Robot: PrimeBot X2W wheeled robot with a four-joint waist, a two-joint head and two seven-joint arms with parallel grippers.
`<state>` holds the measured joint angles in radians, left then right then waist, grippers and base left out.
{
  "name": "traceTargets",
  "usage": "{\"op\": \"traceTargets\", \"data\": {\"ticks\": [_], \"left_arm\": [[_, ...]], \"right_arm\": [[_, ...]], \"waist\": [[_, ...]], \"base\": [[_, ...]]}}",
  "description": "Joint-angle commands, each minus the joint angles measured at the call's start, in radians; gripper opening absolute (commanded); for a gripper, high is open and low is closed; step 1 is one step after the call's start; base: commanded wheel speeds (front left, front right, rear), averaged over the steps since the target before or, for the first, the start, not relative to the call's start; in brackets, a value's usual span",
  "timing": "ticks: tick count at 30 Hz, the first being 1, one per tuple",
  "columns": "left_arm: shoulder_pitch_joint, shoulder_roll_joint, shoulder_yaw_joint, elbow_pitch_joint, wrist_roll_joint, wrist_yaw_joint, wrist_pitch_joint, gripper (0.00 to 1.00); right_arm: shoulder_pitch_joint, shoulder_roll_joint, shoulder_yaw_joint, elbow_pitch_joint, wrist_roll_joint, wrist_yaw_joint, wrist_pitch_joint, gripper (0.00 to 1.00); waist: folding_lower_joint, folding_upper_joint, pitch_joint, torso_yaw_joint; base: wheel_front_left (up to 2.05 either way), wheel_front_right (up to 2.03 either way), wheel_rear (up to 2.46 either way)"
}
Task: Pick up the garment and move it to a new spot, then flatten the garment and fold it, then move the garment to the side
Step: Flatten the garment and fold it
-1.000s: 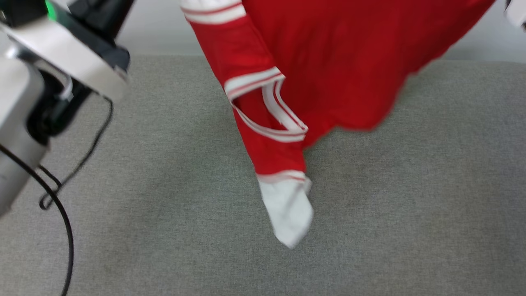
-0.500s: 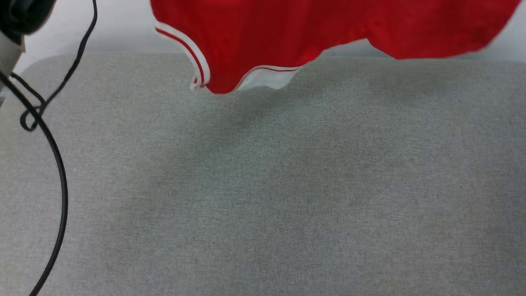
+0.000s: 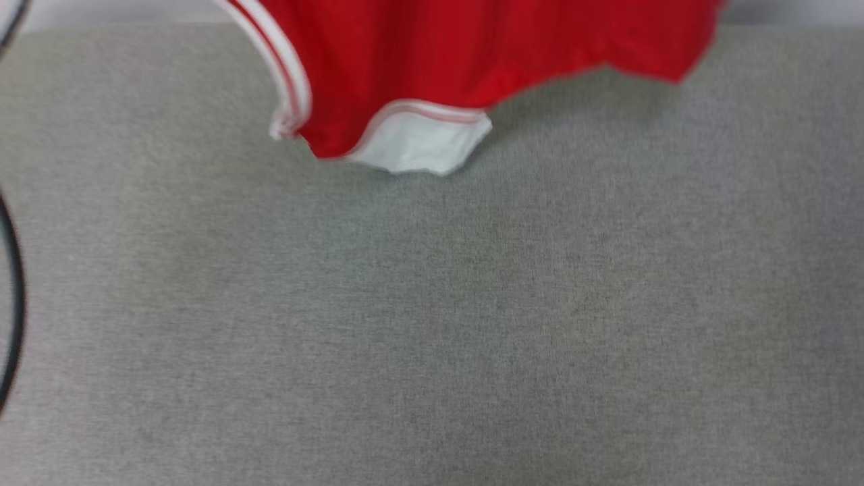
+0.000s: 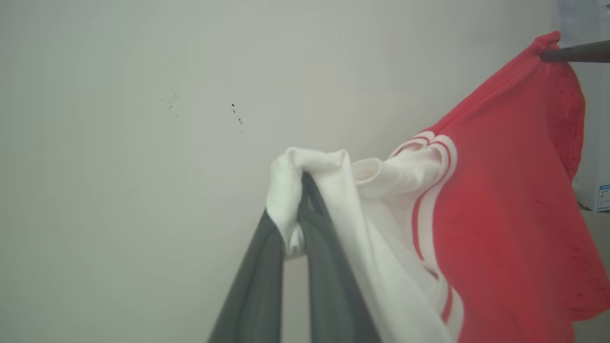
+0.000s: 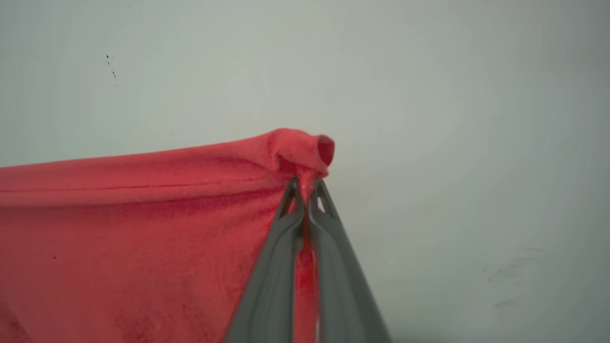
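The garment [image 3: 472, 54], a red jersey with white sleeves and striped trim, hangs in the air over the grey table, its low white sleeve end [image 3: 422, 145] just above the cloth. In the left wrist view my left gripper [image 4: 298, 190] is shut on a white sleeve of the garment [image 4: 500, 214], before a pale wall. My right gripper [image 5: 305, 188] is shut on a bunched red edge of the garment [image 5: 143, 214]. The right gripper's fingers [image 4: 574, 51] also show at the top right of the left wrist view, pinching the red corner.
A grey fabric-covered table [image 3: 432, 324] spreads below the hanging cloth. A black cable [image 3: 13, 297] loops along the left edge of the head view. A pale wall stands behind the table.
The garment has been lifted: its long hanging sleeve and body rose off the table's middle to the top of the view. The left arm has left the head view, which has also shifted.
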<state>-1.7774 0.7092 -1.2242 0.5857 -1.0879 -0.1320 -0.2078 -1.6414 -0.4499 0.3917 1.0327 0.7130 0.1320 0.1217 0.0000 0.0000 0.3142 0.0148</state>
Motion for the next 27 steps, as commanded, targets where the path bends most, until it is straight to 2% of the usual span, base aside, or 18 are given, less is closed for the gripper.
{"op": "traceTargets", "data": {"ticks": [1, 6, 13, 17, 22, 27], "left_arm": [[-0.038, 0.018, -0.011, 0.034, 0.012, 0.003, -0.007, 0.00], [-0.121, 0.019, -0.026, 0.112, 0.043, 0.003, -0.016, 0.00], [-0.250, -0.042, -0.039, 0.219, 0.066, 0.003, -0.032, 0.00], [-0.309, -0.095, -0.042, 0.254, 0.060, 0.003, -0.041, 0.00], [-0.337, -0.141, -0.048, 0.238, 0.057, 0.003, -0.051, 0.00], [-0.284, -0.141, -0.052, 0.194, 0.043, 0.003, -0.056, 0.00]], "right_arm": [[-0.034, 0.007, -0.010, 0.026, -0.010, -0.003, -0.015, 0.00], [-0.122, 0.035, -0.033, 0.086, -0.046, -0.003, -0.068, 0.00], [-0.263, 0.048, -0.045, 0.199, -0.156, -0.004, -0.169, 0.00], [-0.331, 0.022, -0.038, 0.225, -0.220, -0.004, -0.203, 0.00], [-0.368, -0.013, -0.031, 0.234, -0.271, -0.003, -0.233, 0.00], [-0.307, -0.023, -0.043, 0.228, -0.243, -0.003, -0.268, 0.00]], "waist": [[0.0000, 0.0000, 0.065, -0.025], [0.0000, 0.0000, 0.120, -0.042], [0.0000, 0.0000, 0.218, -0.040], [0.0000, 0.0000, 0.286, -0.028], [0.0000, 0.0000, 0.364, -0.008], [0.0000, 0.0000, 0.412, -0.004]], "base": [[0.00, 0.00, 0.00], [0.00, 0.00, 0.00], [0.00, 0.00, 0.00], [0.00, 0.00, 0.00], [0.00, 0.00, 0.00], [0.00, 0.00, 0.00]]}}
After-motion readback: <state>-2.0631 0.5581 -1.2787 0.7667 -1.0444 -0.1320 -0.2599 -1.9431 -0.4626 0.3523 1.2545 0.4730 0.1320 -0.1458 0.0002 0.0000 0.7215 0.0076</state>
